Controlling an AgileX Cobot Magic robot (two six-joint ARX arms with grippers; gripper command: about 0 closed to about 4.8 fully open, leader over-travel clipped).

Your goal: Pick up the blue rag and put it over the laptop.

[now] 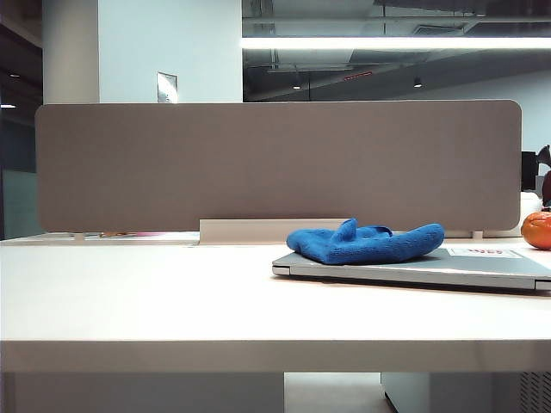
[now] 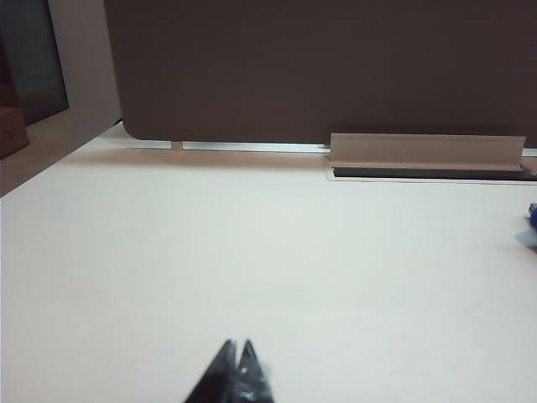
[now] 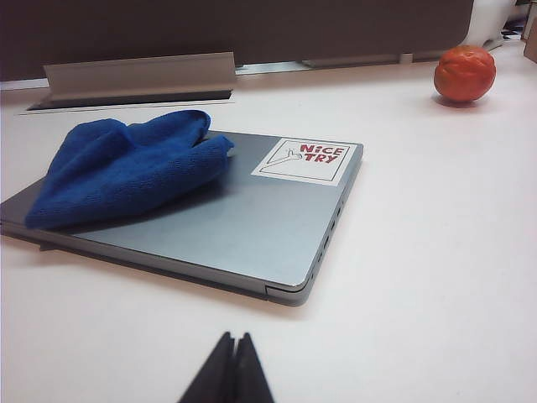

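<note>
Currently, the blue rag (image 3: 126, 168) is found bunched on the lid of the laptop (image 3: 252, 227), covering only the half away from the white sticker (image 3: 304, 159). The chief risk is judged to be incomplete cover: the cloth lies in folds (not spread), so the placement may be rated short, and any correction could drag it off the near edge onto the tabletop (image 1: 129, 292). The rag appears bright blue, fuzzy and soft; the laptop is thin, silver-grey and closed. The left end effector (image 2: 237, 357) is seen pressed together and empty over bare tabletop, well apart from the laptop. The right end effector (image 3: 232, 348) is likewise closed and empty, near the laptop's front corner. An orange fruit (image 3: 464, 74) sits beyond.
</note>
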